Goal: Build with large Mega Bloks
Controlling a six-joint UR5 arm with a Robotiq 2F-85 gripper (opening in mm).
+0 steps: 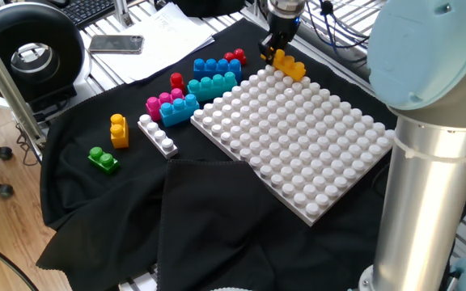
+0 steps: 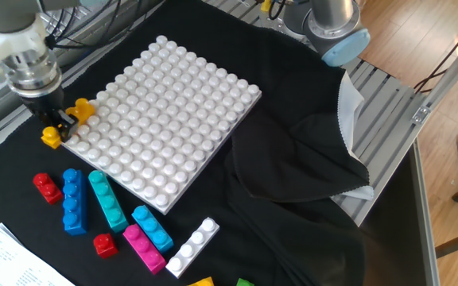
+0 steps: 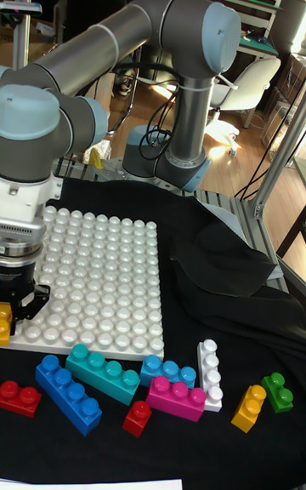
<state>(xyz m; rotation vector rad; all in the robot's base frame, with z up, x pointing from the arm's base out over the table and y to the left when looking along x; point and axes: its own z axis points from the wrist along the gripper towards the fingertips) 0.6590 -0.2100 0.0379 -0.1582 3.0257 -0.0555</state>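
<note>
Yellow-orange brick [image 1: 289, 65] is pinched in the gripper [image 2: 57, 127], hanging over the corner of the white studded board [image 1: 298, 137]. Probably lining studs up for a press-fit. Other bricks [image 2: 106, 214] sit loose on the black cloth [image 1: 217, 210] beside the board.

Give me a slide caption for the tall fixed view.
Gripper holds a yellow-orange brick at the white studded board edge.

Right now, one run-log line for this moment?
phase: placing | gripper: shut on yellow-orange brick | position: over corner of white studded board | seated: cannot tell
</note>
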